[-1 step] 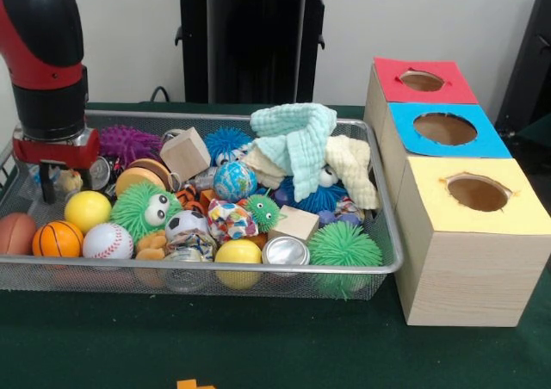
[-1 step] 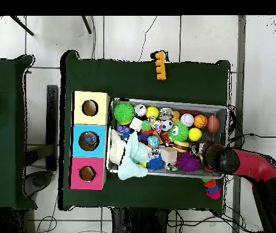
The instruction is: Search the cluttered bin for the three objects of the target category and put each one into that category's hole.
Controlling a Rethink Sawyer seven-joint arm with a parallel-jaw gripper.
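From the front I have the gripper low over the bin at its end farthest from the boxes, dark fingers hanging down beside the yellow ball; I cannot tell how wide the jaws stand, nor whether they have hold of anything. I don't know the target category, but balls look likeliest to me: the basketball and baseball lie touching along the near wall, just below the gripper. They look small, smooth and round; I judge them light and a little squashy, apt to roll or slip, so I'd close across the middle from straight above. The three boxes stand just beside the bin's other end, with a red hole, blue hole and yellow hole. From overhead the arm reaches over the bin's corner opposite the boxes, and the basketball sits near that end, with the whole clutter between it and the holes.
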